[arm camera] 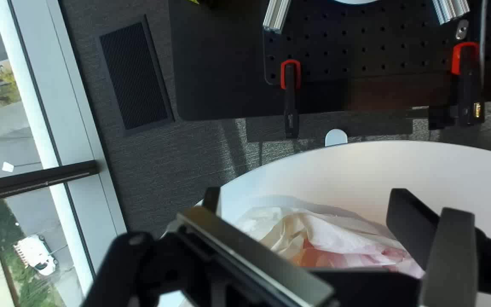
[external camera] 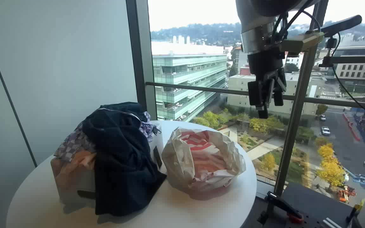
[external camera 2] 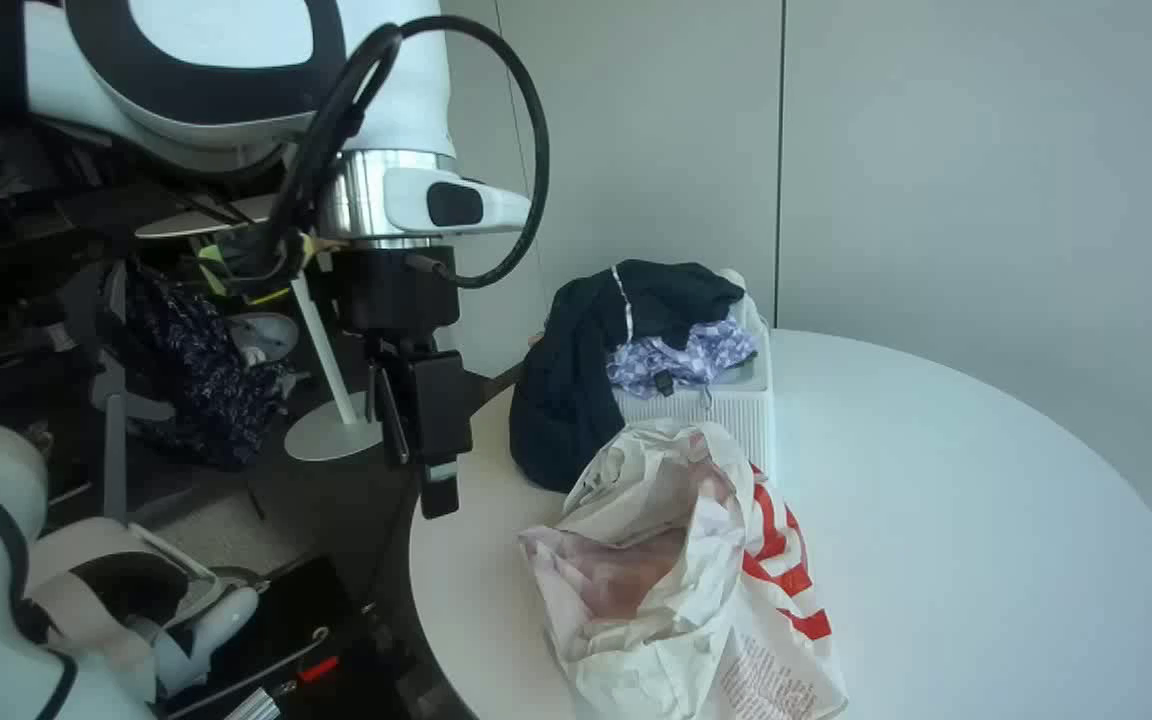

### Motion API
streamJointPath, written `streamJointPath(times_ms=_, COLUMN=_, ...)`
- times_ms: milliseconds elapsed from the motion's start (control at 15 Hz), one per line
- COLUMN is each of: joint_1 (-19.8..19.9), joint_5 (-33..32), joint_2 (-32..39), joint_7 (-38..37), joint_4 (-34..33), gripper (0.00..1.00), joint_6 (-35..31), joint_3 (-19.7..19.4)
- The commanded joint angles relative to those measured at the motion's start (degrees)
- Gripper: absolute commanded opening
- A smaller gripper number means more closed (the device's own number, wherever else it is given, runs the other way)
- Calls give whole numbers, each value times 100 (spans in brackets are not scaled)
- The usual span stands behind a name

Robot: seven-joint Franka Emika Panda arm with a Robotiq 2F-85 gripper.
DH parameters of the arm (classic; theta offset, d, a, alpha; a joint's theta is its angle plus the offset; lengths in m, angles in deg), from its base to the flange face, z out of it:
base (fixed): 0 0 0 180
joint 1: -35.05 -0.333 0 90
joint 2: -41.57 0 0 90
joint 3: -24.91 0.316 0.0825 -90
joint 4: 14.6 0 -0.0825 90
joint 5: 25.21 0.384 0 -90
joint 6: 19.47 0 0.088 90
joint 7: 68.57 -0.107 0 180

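My gripper (external camera: 269, 108) hangs above the round white table, its fingers pointing down. In the wrist view my gripper (arm camera: 307, 204) has its fingers wide apart with nothing between them. A crumpled white paper bag with red stripes (external camera: 177, 158) stands on the table with its mouth open; it is the nearest thing below the gripper. It also shows in an exterior view (external camera 2: 676, 650) and in the wrist view (arm camera: 343, 238). Beside it a white bin (external camera 2: 751, 425) holds cloths. A dark navy cloth (external camera: 122, 164) drapes over its side. A checkered cloth (external camera: 76, 144) lies under it.
The round white table (external camera 2: 976, 520) carries the bag and bin. A pale wall (external camera: 62, 63) stands behind it. Tall windows with a dark frame (external camera: 288, 148) are close to the arm. Clamps (arm camera: 290, 98) sit on the black base plate (arm camera: 224, 64) by the table edge.
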Motion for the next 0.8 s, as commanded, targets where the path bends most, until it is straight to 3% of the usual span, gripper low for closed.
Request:
streamJointPath(times_ms=0, joint_1=-82, joint_5=-39, joint_2=1, joint_7=-45, joint_4=-16, gripper=100, joint_6=16, joint_3=-69)
streamJointPath(times_ms=667, joint_1=-82, joint_5=-39, joint_2=-1, joint_7=-45, joint_4=-26, gripper=100, joint_6=14, joint_3=-68)
streamJointPath(times_ms=733, joint_1=-196, joint_5=121, joint_2=250, joint_7=-201, joint_4=-110, gripper=100, joint_6=-94, joint_3=53)
